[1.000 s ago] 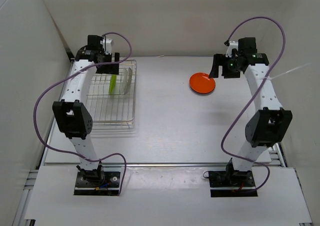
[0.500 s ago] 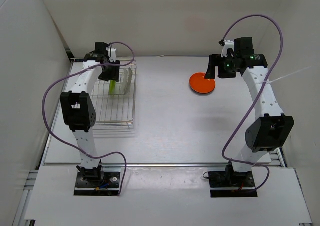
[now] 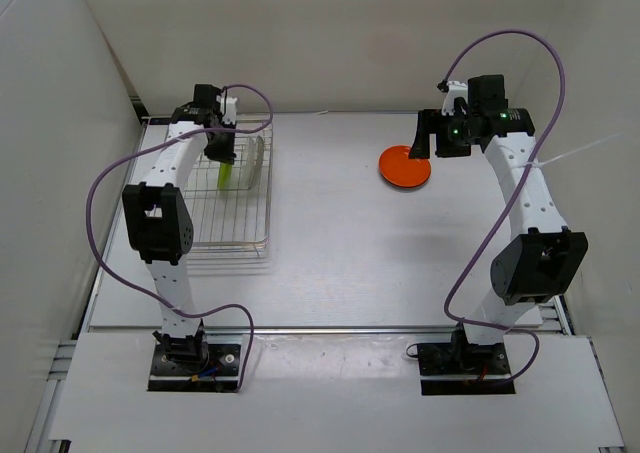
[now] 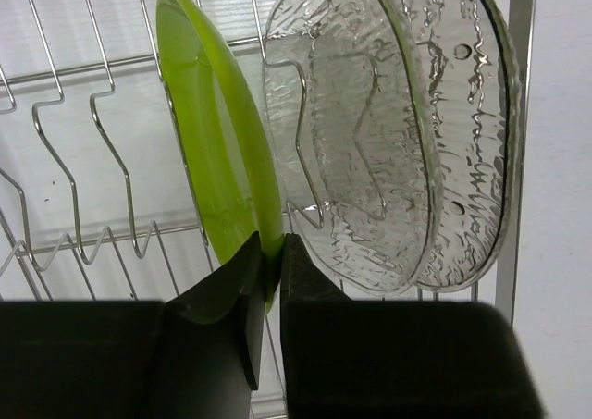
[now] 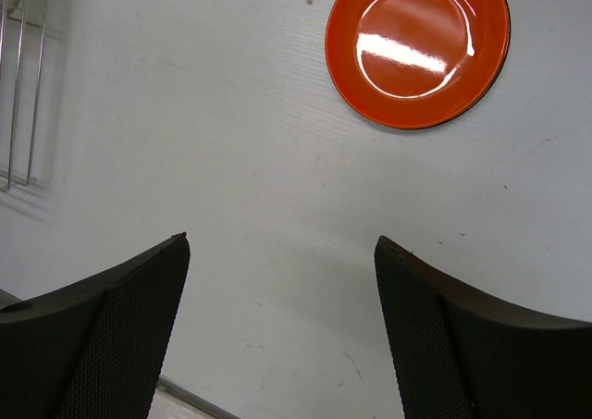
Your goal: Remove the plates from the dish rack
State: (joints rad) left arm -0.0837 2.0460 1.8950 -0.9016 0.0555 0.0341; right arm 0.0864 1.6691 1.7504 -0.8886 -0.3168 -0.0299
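Note:
In the silver wire dish rack (image 3: 226, 235) (image 4: 57, 151) a lime green plate (image 3: 227, 172) (image 4: 211, 141) stands on edge, and a clear textured plate (image 3: 257, 161) (image 4: 388, 141) stands just to its right. My left gripper (image 3: 221, 149) (image 4: 270, 254) is shut on the green plate's near rim, which shows pinched between the two black fingers. An orange-red plate (image 3: 405, 167) (image 5: 416, 47) lies flat on the table at the back right. My right gripper (image 3: 428, 143) (image 5: 280, 243) hovers open above it, holding nothing.
White walls close in the table at the back and on the left, near the rack. The rack's right edge (image 5: 23, 77) shows at the far left of the right wrist view. My right arm's purple cable (image 3: 520, 48) loops high above the orange-red plate.
My left arm reached down into the rack and its jaws went from wide open to shut on the green plate's rim. My right gripper drifted slightly left and stayed open.

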